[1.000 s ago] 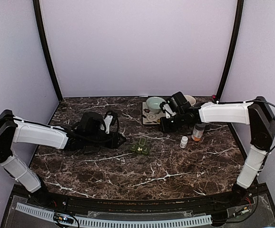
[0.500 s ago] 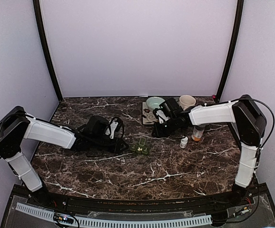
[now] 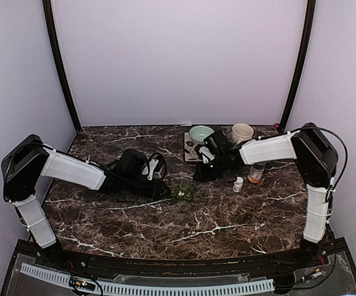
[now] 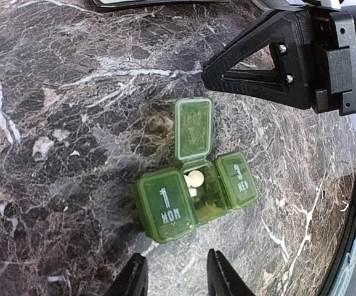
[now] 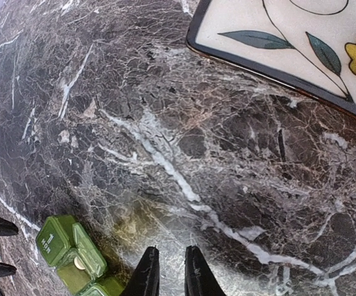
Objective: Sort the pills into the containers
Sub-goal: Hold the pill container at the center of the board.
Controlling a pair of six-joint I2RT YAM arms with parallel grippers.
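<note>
The dark green pill box (image 3: 183, 192) lies mid-table. In the left wrist view the pill box (image 4: 165, 209) has closed lids marked MON and WED and its middle lid flipped up. Two pale pills (image 4: 194, 181) lie in the open middle compartment. My left gripper (image 4: 177, 279) is open and empty, just short of the box's near side. My right gripper (image 5: 169, 262) hovers low over bare marble just right of the box (image 5: 73, 256), its jaws a narrow gap apart with nothing seen between them. It also shows in the left wrist view (image 4: 252, 61), beyond the box.
A flower-patterned plate (image 5: 301, 43) lies behind the right gripper, with a pale green bowl (image 3: 201, 132) and a cream cup (image 3: 242, 131) at the back. An amber bottle (image 3: 256, 173) and a small white bottle (image 3: 238, 184) stand right of the box.
The left gripper has moved right, up to the pill box. The right gripper has moved left and nearer, from by the plate down to the box's far right side.
</note>
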